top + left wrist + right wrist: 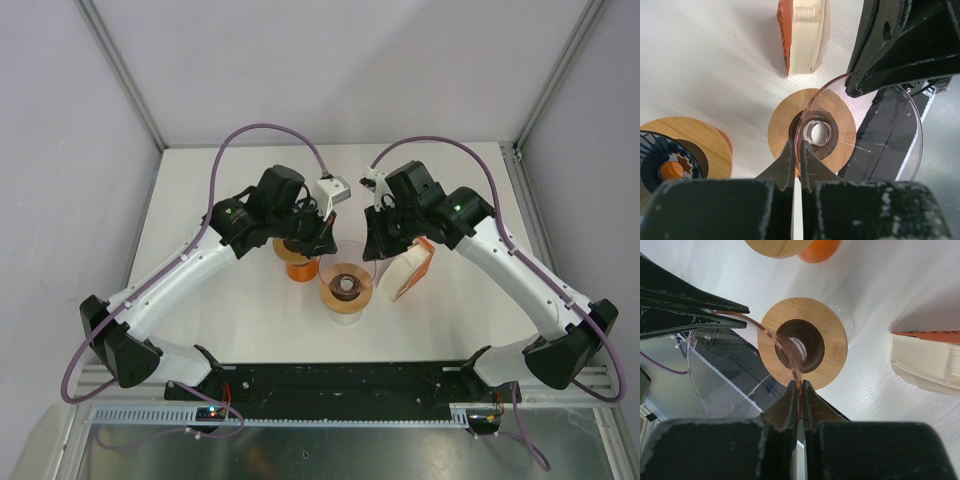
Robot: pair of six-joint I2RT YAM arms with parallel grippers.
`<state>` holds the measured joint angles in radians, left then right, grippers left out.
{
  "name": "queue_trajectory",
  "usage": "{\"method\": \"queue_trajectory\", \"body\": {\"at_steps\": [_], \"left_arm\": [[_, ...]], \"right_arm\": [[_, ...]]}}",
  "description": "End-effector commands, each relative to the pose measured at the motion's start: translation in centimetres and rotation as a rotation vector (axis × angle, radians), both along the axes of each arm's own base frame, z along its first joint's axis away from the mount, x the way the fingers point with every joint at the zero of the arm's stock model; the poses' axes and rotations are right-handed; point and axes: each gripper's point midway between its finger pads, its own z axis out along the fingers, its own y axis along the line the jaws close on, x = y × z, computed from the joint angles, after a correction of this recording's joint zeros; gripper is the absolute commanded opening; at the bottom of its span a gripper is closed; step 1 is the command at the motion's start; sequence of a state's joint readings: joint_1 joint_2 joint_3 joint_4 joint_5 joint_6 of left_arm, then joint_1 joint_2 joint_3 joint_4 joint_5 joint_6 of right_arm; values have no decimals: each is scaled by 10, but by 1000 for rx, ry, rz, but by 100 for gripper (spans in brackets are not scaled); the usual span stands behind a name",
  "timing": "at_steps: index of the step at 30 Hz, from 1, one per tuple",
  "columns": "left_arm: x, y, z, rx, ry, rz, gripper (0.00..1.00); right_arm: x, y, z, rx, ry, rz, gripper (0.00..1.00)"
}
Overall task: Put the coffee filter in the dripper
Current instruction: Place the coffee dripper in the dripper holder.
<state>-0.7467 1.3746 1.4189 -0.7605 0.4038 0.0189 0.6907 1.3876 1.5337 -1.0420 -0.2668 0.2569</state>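
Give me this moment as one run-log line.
left claw: shut on dripper rim | right claw: shut on dripper rim | filter pack: untouched | dripper: empty

Overhead, two close wrist views sharing dripper (346, 292)

Glossy clear dripper (890, 135) (matt wooden collar (781, 127))

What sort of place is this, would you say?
Probably a robotics lab test cell: plain white walls on aluminium frame posts, a black mounting rail along the white table, and a clear pinkish plastic dripper as prop.
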Motion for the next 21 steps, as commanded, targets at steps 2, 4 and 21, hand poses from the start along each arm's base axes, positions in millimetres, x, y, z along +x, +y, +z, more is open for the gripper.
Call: {"method": "queue_trajectory", "body": {"at_steps": [2, 4, 21], "left_arm": [[-20, -6, 0, -23, 17, -106, 0], [-20, -5, -1, -20, 17, -105, 0], [-16, 4, -32, 58, 39, -79, 0]], "right_arm": [[13, 9, 8, 49, -48, 20, 0], [14, 9, 7, 52, -39, 24, 0], [22, 10, -5, 36, -11, 30, 0]]}}
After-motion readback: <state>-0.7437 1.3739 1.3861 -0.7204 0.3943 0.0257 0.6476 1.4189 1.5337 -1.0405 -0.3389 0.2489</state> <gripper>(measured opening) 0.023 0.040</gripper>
